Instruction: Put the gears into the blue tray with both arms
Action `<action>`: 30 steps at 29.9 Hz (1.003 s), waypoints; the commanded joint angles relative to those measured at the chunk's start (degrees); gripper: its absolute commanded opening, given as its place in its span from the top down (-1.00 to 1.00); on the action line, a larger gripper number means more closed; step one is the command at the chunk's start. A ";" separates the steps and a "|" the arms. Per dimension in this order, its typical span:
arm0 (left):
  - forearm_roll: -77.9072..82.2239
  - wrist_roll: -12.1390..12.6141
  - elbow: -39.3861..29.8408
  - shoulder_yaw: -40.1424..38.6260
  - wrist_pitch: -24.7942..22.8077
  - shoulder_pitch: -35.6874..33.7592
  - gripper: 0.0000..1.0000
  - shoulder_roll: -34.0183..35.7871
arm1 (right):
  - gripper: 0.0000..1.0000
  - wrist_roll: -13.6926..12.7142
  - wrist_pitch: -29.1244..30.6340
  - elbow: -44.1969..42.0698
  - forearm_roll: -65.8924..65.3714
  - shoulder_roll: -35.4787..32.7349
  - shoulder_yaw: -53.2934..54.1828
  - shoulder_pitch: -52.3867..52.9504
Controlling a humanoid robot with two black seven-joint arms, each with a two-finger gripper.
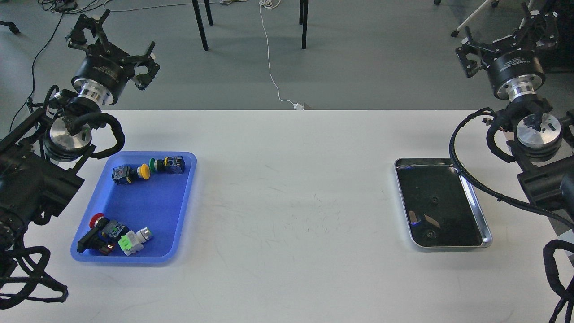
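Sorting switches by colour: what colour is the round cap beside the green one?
Yellow, on the push-button switch in the head view.

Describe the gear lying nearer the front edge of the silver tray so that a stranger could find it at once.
Start at the silver tray on the table's right side, opposite the blue tray. Two small black gears lie in it; take the gear near the front rim. It sits beside a bluish reflection, while the other gear lies mid-tray.
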 commanded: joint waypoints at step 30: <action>-0.26 0.02 -2.31 -0.15 0.05 -1.48 -0.96 4.02 | -0.96 -0.83 -0.28 4.03 -9.31 -11.47 -63.25 39.77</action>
